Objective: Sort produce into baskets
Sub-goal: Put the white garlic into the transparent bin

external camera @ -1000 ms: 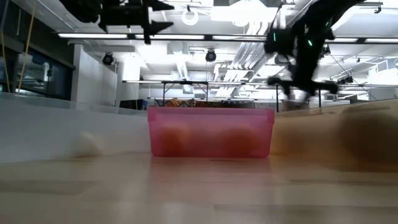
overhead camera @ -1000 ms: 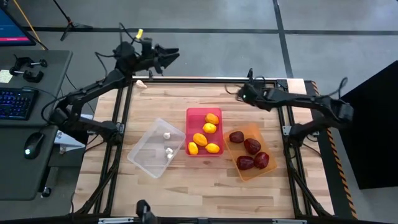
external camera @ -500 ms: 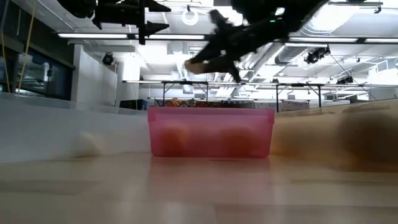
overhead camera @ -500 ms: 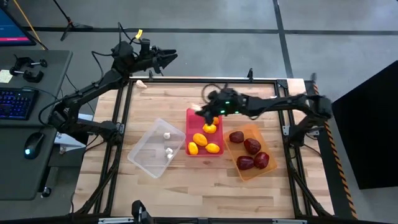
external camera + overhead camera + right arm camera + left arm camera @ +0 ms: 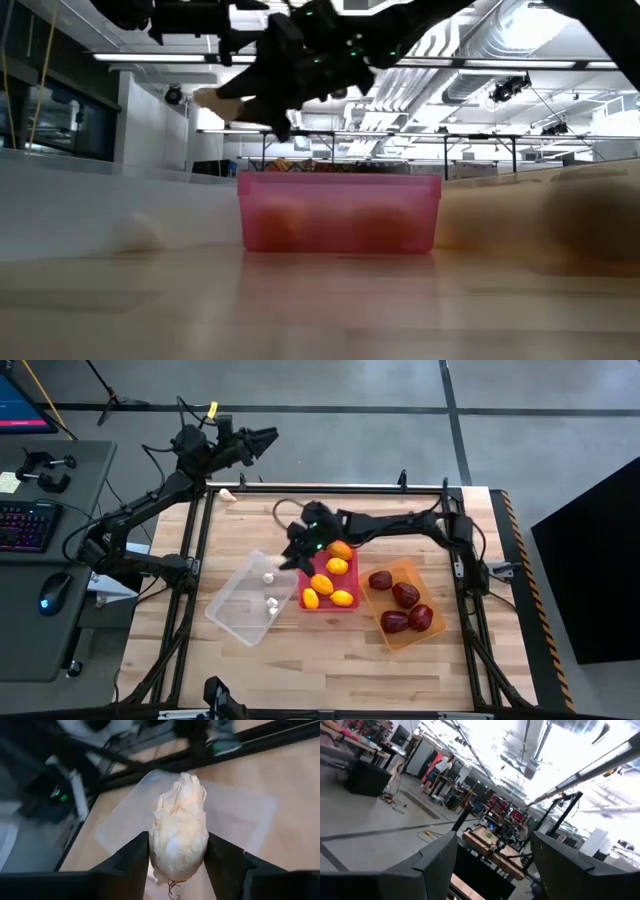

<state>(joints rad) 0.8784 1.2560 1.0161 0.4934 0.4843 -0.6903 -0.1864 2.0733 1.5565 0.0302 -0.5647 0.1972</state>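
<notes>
garlic bulb (image 5: 179, 827): pinched between the right gripper's (image 5: 292, 556) two fingers, papery skin and little root tail showing, hanging in the air near the clear basket's (image 5: 238, 610) edge, beside the red-pink one

clear basket: two bulbs (image 5: 268, 577) in it already, so I'd guess this third is headed there

red-pink basket (image 5: 312, 541): five or so lemons (image 5: 321, 584) inside, looks done

orange basket (image 5: 410, 636): four dark red fruits (image 5: 405, 594), looks done too

leftover: one small pale thing (image 5: 229, 495) sits at the table's far-left corner, probably another bulb, so I'd call the sort nearly finished

right arm: stretched way across the table, over the red-pink basket

left gripper (image 5: 268, 437): parked up high past the far edge, fingers spread wide, holding nothing
</notes>
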